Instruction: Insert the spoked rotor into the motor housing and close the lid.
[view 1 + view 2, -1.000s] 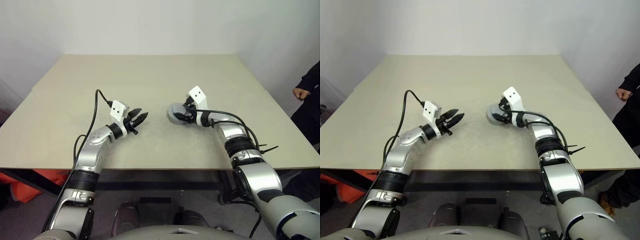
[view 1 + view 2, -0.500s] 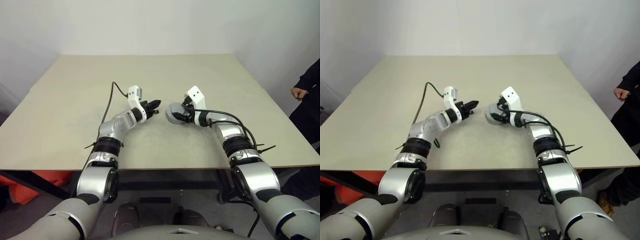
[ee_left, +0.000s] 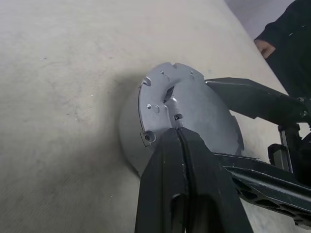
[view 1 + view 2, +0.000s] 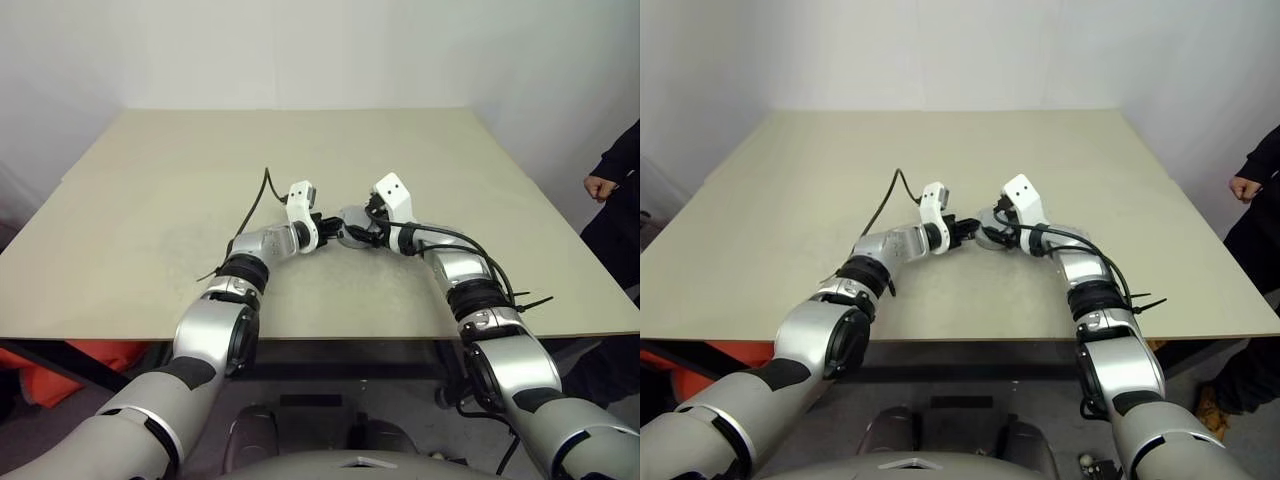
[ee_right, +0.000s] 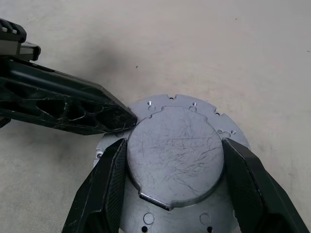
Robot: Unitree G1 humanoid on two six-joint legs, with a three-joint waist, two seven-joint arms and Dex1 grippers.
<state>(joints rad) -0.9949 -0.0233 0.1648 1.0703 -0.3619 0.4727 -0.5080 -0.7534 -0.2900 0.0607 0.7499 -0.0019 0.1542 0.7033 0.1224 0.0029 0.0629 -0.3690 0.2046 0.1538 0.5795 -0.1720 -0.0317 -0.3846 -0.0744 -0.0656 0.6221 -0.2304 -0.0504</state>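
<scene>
Lid [image 5: 176,145] sits on the motor housing [image 3: 130,141] near table [image 4: 150,200] centre; rotor presumably inside, cannot confirm. Right gripper [image 5: 170,189]: jaws spread, straddling the lid's raised centre, one finger at 9 o'clock and one at 3 o'clock of it; contact uncertain. Left gripper [image 3: 182,141]: jaws pressed together, tip touching or just off the lid's rim at about 10 o'clock in the right wrist view.

Risks, as judged:
- A sideways push by the shut left tip could slide the housing, or tilt the lid if not seated.
- The two grippers are very close; fingers may collide.

Room: open table all round, edges well apart. Person [image 4: 615,170] beyond the right edge.
</scene>
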